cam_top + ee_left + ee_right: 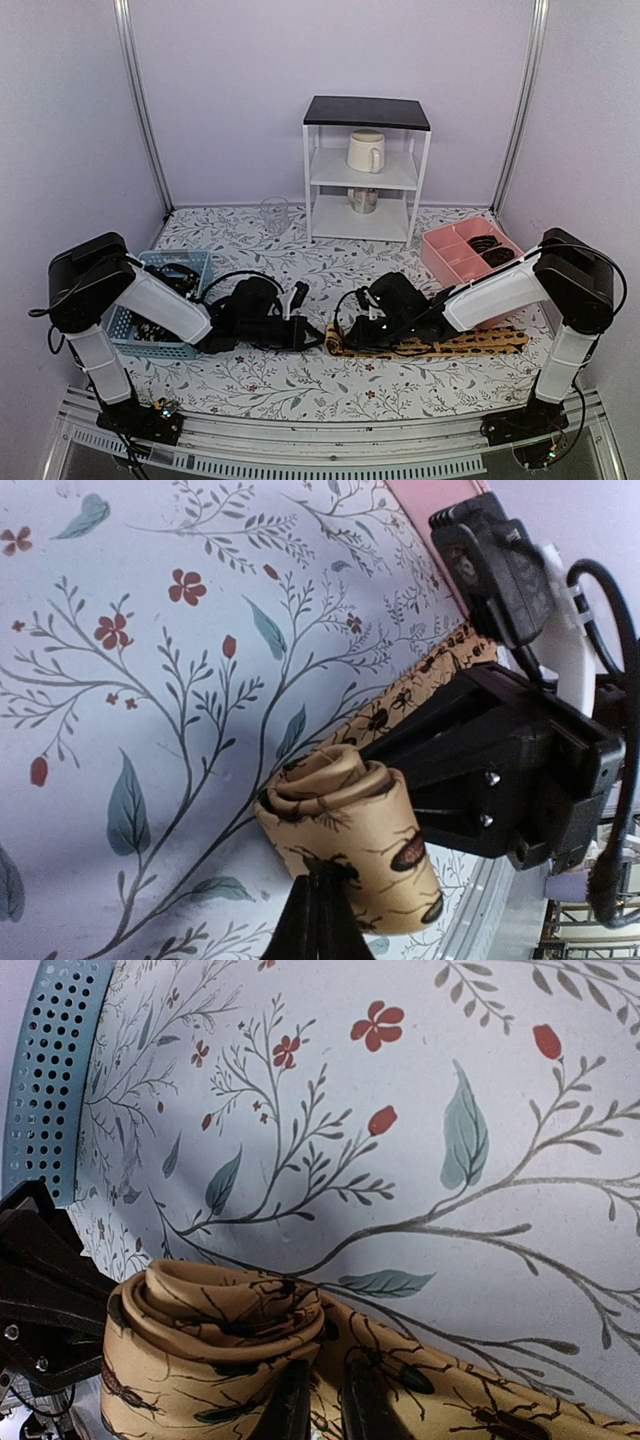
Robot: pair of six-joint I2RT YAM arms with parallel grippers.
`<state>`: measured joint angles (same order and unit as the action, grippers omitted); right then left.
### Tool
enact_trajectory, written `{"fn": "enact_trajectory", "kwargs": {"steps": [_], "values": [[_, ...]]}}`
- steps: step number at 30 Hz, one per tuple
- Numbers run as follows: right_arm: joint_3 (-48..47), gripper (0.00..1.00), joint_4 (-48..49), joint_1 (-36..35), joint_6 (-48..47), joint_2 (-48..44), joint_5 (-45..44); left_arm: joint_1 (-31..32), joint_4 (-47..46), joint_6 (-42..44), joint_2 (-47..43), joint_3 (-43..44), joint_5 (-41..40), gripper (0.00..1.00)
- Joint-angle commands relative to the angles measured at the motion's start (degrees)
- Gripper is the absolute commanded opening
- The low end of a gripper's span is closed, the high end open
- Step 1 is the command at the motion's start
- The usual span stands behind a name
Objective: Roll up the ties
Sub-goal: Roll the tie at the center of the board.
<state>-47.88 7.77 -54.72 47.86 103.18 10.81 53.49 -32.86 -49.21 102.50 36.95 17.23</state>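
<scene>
tan tie (480, 343) flat on table (300, 385), right of blue basket (150, 345). Its rolled end (345, 820) is the end nearest the basket, the rest runs away from it. left gripper (320, 920) pressed together, tips against the roll's face; can't tell if fabric is caught. right gripper (325, 1405) nearly closed, over tie fabric just past the roll, on the side away from the basket.

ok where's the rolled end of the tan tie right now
Top view: near the table's front edge, about centre, at the left tip of the tan tie, between the left gripper and right gripper.
</scene>
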Motion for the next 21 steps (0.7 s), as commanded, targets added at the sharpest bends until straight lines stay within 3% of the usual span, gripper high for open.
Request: {"fn": "enact_trajectory", "kwargs": {"steps": [1, 14, 21], "values": [[1.78, 0.13, 0.49, 0.50, -0.24, -3.37, -1.18, 1.44, 3.68, 1.37, 1.05, 2.42, -1.05, 0.00], [4.30, 0.10, 2.27, 0.71, -0.31, -5.68, -1.19, 3.35, 8.91, 2.11, 1.47, 6.01, -3.28, 0.00], [5.74, 0.11, -1.69, 1.46, 0.78, -8.37, -5.75, 3.96, 10.21, 2.45, 2.30, 8.16, -3.25, 0.00]]}}
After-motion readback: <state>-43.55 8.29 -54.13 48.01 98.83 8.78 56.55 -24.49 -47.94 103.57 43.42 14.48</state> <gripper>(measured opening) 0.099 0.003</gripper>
